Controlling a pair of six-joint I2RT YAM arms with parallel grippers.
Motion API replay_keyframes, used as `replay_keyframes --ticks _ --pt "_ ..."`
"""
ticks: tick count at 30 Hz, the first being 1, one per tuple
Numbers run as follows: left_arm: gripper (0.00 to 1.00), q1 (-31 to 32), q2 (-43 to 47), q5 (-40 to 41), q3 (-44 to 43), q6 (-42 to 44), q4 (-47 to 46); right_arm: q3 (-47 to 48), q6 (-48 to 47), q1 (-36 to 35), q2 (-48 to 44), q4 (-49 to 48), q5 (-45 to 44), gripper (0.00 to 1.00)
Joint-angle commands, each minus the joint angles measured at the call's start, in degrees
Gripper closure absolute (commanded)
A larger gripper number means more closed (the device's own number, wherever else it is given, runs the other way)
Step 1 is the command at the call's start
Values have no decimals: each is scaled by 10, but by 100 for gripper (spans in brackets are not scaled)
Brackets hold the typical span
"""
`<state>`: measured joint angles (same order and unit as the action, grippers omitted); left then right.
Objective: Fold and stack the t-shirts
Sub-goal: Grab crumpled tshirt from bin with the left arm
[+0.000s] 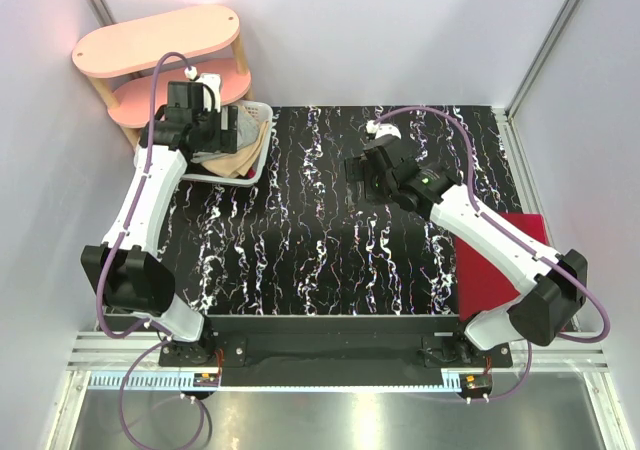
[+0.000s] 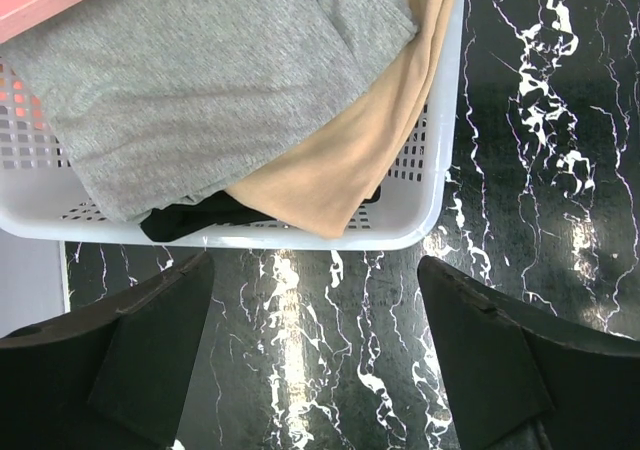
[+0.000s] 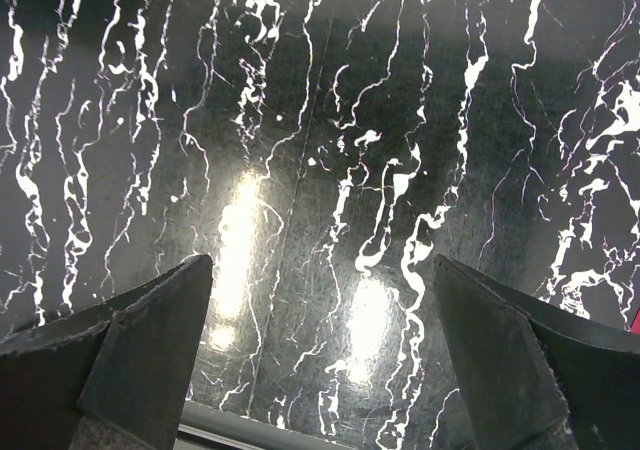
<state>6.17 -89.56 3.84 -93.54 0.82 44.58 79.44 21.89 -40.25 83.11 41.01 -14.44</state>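
Observation:
The t-shirts lie heaped in a white lattice basket [image 2: 420,210] at the table's back left. A light heather grey t-shirt [image 2: 190,80] is on top, a tan-beige t-shirt [image 2: 350,160] lies beside it, and a dark one [image 2: 185,220] peeks out beneath. In the top view the heap [image 1: 240,145] shows beside my left gripper [image 1: 205,130]. My left gripper [image 2: 315,310] is open and empty, hovering just in front of the basket's near wall. My right gripper [image 3: 320,310] is open and empty over bare marble near the table's middle, seen in the top view [image 1: 362,170].
A pink two-tier shelf [image 1: 160,40] stands behind the basket at the back left. A red mat [image 1: 500,260] lies at the table's right edge under the right arm. The black marble tabletop [image 1: 300,230] spreads between the arms. Walls close in at the back, left and right.

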Motion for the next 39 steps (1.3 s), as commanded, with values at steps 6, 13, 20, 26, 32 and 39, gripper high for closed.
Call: replay_keyframes --ticks 6,13,20,26,32,39 --pt "12 -1 -9 73 0 22 -72 -34 12 -4 -44 -6 -16 0" --pt "13 -12 -110 87 -67 37 -75 -61 21 -4 -86 -6 -22 0" --pt "16 -35 -183 74 -83 23 -78 -81 28 -4 -109 -5 -19 0" --pt "21 -57 -191 64 -87 25 -80 -95 27 -5 -110 -1 -19 0" --pt "32 -61 -196 68 -80 38 -85 -97 29 -4 -99 3 -19 0" --pt "42 -62 -205 72 -59 52 -99 -92 30 -4 -103 8 -23 0"
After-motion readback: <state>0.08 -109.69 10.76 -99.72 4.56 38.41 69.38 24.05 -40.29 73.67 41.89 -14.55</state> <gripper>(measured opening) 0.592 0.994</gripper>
